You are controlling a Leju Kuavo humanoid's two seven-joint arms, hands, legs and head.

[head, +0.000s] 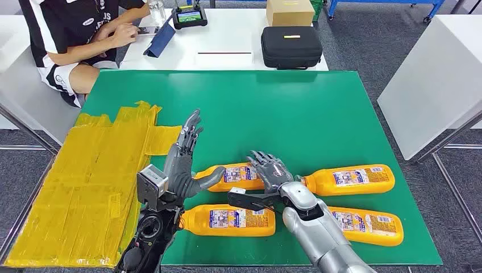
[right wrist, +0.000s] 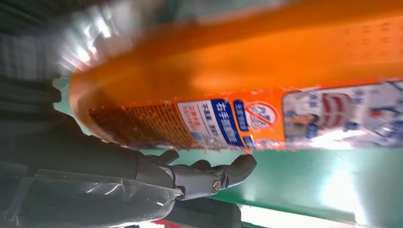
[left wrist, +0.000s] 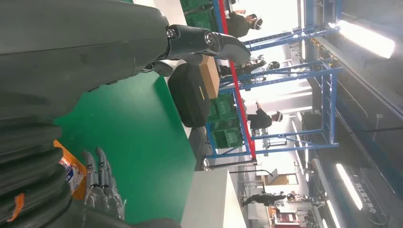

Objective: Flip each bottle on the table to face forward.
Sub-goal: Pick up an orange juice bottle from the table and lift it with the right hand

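Right hand (head: 271,170) on the far-left bottle (head: 233,175)

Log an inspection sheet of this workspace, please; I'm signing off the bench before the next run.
Surface: green table, yellow tape patch on its left.
Job's things: four orange bottles lying flat, one at the right hand.
Clutter: nothing seen.
Hands: left hand upright, thumb well above that bottle; right hand on it.
Cables: nothing seen.
Surroundings: seated person, black case, cardboard box on white table behind.
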